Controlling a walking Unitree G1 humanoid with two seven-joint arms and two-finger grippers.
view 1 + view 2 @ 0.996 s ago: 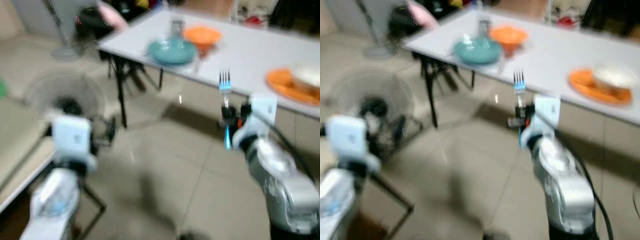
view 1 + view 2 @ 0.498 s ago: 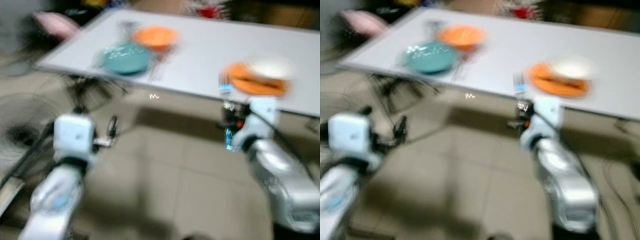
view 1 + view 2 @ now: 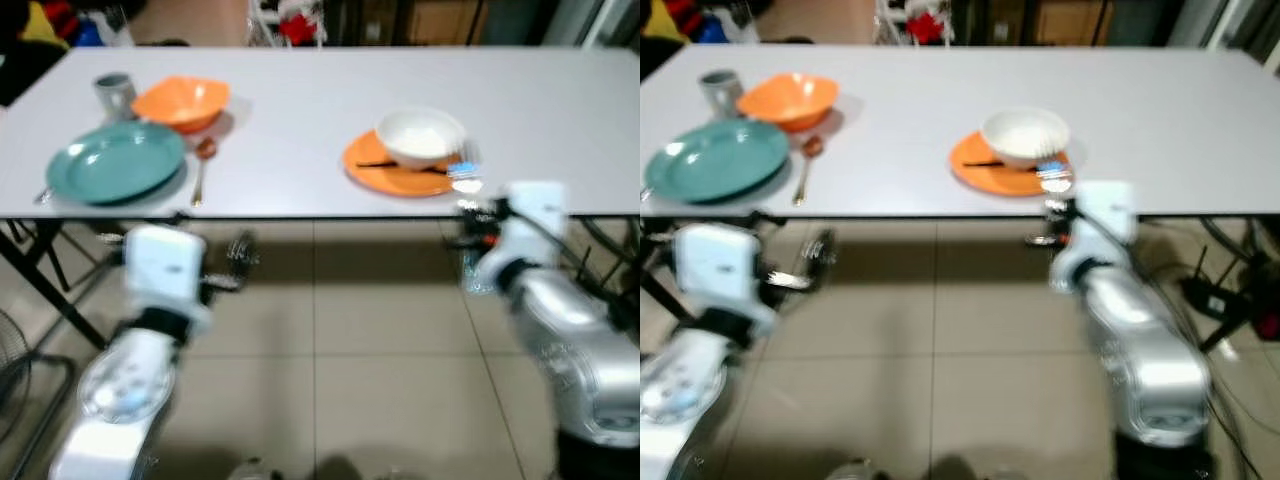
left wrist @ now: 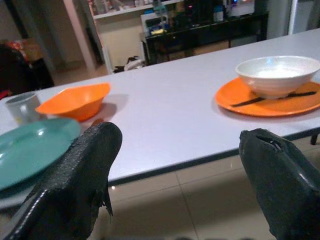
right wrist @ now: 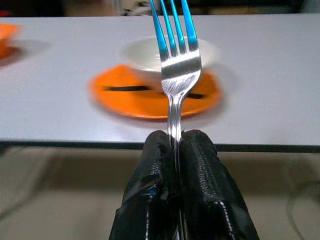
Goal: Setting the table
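Observation:
My right gripper (image 5: pixel 175 137) is shut on a silver fork (image 5: pixel 175 60) that stands upright with its tines up, just short of the white table's (image 3: pixel 300 90) front edge. Straight beyond the fork lies an orange plate (image 3: pixel 380 178) bearing a white bowl (image 3: pixel 420 135) and black chopsticks (image 3: pixel 400 166). Farther left on the table are a teal plate (image 3: pixel 115 160), a spoon (image 3: pixel 200 165), an orange bowl (image 3: pixel 182 100) and a grey cup (image 3: pixel 113 93). In front of the table edge and higher than its top, my left gripper (image 4: pixel 180 140) stands open and holds nothing.
A black table leg (image 3: pixel 40 290) slants down at the left, with a fan's wire guard (image 3: pixel 15 380) on the floor beside it. Cables and a plug strip (image 3: pixel 1215 290) lie on the tiles at the right. Shelves and clutter stand behind the table.
The camera has swung and come closer, so the table now lies square in front. The fork stays upright in my right gripper, now near the orange plate.

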